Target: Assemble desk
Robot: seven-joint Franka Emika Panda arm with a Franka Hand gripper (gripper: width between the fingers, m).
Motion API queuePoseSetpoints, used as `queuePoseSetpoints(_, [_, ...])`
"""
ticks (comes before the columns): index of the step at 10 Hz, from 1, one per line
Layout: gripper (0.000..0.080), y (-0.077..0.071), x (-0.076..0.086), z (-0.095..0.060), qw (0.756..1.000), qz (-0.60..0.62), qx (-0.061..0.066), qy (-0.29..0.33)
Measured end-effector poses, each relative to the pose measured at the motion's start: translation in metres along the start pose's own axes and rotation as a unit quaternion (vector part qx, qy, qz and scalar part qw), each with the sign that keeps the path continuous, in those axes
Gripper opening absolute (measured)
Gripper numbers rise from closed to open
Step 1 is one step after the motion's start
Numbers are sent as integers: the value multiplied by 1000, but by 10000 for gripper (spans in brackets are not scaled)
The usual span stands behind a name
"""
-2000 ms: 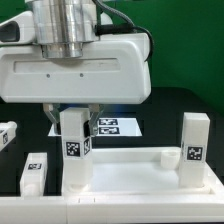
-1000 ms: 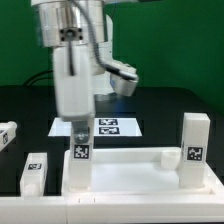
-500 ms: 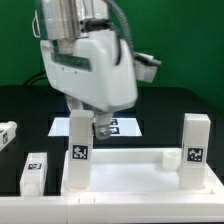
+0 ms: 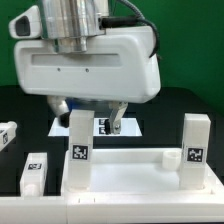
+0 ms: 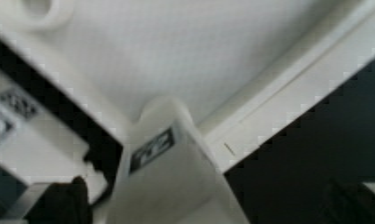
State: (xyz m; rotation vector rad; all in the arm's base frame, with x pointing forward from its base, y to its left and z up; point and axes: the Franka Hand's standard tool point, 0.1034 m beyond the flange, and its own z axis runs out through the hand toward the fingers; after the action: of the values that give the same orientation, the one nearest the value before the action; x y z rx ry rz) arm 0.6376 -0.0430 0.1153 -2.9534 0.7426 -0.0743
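Observation:
The desk's white rimmed tabletop (image 4: 135,178) lies at the front. Two white tagged legs stand upright in its corners, one on the exterior view's left (image 4: 78,150) and one on its right (image 4: 194,143). My gripper (image 4: 88,118) hangs right over the left leg, open, its dark fingers (image 4: 113,125) apart on either side of the leg's top without pinching it. In the wrist view that leg (image 5: 180,165) rises between the open gripper (image 5: 210,205) fingers, with the tabletop (image 5: 219,60) beneath.
Two loose tagged legs lie on the black table at the exterior view's left, one near the tabletop (image 4: 35,172) and one at the edge (image 4: 6,136). The marker board (image 4: 128,128) lies behind the tabletop, partly hidden by my gripper.
The jaws opened and let go of the left leg, which stays standing in its corner. The hand has turned about the leg, now showing its broad face.

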Motion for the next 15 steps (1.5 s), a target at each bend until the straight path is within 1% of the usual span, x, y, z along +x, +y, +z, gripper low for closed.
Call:
queuePoseSetpoints(1, [649,4,5,1,994,-107,-4,22])
queuePoseSetpoints(2, [649,8,5,2,990,-135,-5,28])
queuePoseSetpoints(3, [602,7,4,3,993,-112,-5,25])
queuePoseSetpoints(4, [602,7,4,3,994,-108,-5,25])
queuePoseSetpoints(5, [424,7,4,3,994,-104,-5,25])
queuePoseSetpoints(6, [424,7,4,4,997,-70,-4,25])
queuePoseSetpoints(7, [284,8,4,4,1000,-13,-4,26])
queuePoseSetpoints(8, [284,9,4,4,998,55,-8,28])
queuePoseSetpoints(9, [284,10,4,4,993,112,-6,29])
queuePoseSetpoints(10, [284,14,5,4,976,217,5,28])
queuePoseSetpoints(11, [284,17,4,4,948,318,17,22])
queuePoseSetpoints(12, [284,18,3,5,917,399,26,12])
queuePoseSetpoints(13, [284,21,3,5,892,451,34,6])
queuePoseSetpoints(15, [284,20,2,5,882,470,32,6])
